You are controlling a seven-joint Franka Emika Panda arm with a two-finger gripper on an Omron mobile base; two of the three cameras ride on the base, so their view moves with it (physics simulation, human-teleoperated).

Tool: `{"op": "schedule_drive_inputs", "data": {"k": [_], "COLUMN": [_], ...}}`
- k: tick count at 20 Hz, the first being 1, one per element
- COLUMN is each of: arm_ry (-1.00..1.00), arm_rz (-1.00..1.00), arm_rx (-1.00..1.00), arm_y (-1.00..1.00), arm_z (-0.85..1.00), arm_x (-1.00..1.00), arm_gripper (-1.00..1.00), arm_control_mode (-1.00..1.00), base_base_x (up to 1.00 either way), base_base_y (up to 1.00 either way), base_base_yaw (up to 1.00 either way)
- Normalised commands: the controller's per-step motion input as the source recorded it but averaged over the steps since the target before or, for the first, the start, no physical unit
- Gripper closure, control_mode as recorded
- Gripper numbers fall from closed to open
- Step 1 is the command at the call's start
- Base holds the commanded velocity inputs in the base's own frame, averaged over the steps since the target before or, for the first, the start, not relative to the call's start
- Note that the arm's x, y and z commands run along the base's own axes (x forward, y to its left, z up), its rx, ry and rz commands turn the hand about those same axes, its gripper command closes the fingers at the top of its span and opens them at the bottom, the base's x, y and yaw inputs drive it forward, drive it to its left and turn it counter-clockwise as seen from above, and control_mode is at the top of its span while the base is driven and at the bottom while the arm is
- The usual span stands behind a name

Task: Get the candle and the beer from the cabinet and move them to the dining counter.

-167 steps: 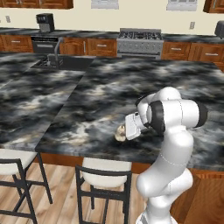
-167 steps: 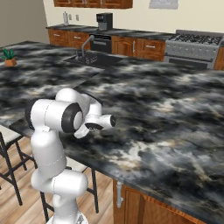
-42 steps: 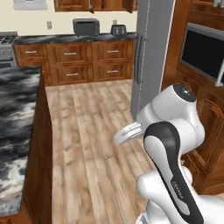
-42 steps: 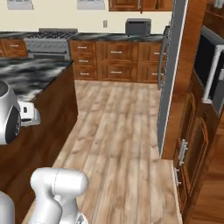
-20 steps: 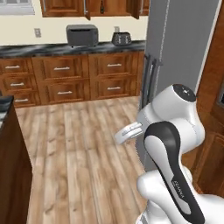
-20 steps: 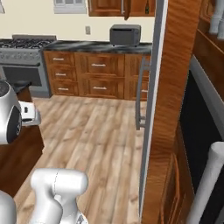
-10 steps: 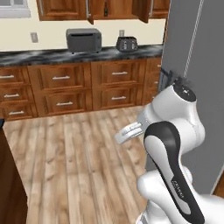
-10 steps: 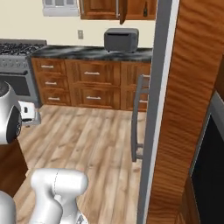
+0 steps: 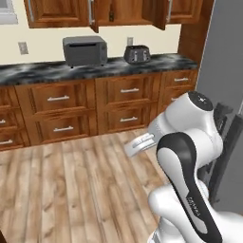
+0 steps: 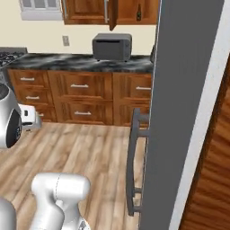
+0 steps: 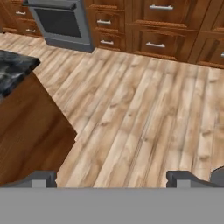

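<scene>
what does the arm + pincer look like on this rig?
Glossy white rounded arm with a black band wrapping the nearest link and grey lettering on it. Dark joint cap on top. The pincer has two small dark grey blocky fingertips. No loose cables visible.

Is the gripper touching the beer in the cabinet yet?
Apart. The right base view shows the beer up in the open cabinet; the hand view shows the open gripper over bare floor.
</scene>
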Motion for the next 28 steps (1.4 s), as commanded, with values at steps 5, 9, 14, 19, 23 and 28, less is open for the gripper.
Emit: {"op": "schedule_drive_inputs", "data": {"k": [5, 9, 14, 19, 23, 28], "arm_ry": [0.0, 0.0, 0.0, 0.0, 0.0, 0.0], "arm_rz": [0.0, 0.0, 0.0, 0.0, 0.0, 0.0], "arm_rx": [0.0, 0.0, 0.0, 0.0, 0.0, 0.0], "arm_y": [0.0, 0.0, 0.0, 0.0, 0.0, 0.0], "arm_z": [0.0, 0.0, 0.0, 0.0, 0.0, 0.0], "arm_x": [0.0, 0.0, 0.0, 0.0, 0.0, 0.0], "arm_gripper": [-1.0, -1.0, -1.0, -1.0, -1.0, -1.0], "arm_control_mode": [1.0, 1.0, 1.0, 1.0, 1.0, 1.0], "base_base_x": [1.0, 1.0, 0.9, 0.82, 0.89, 0.98], "base_base_y": [0.45, 0.58, 0.53, 0.53, 0.56, 0.57], "base_base_yaw": [-0.25, -0.35, -0.48, -0.51, -0.49, -0.43]}}
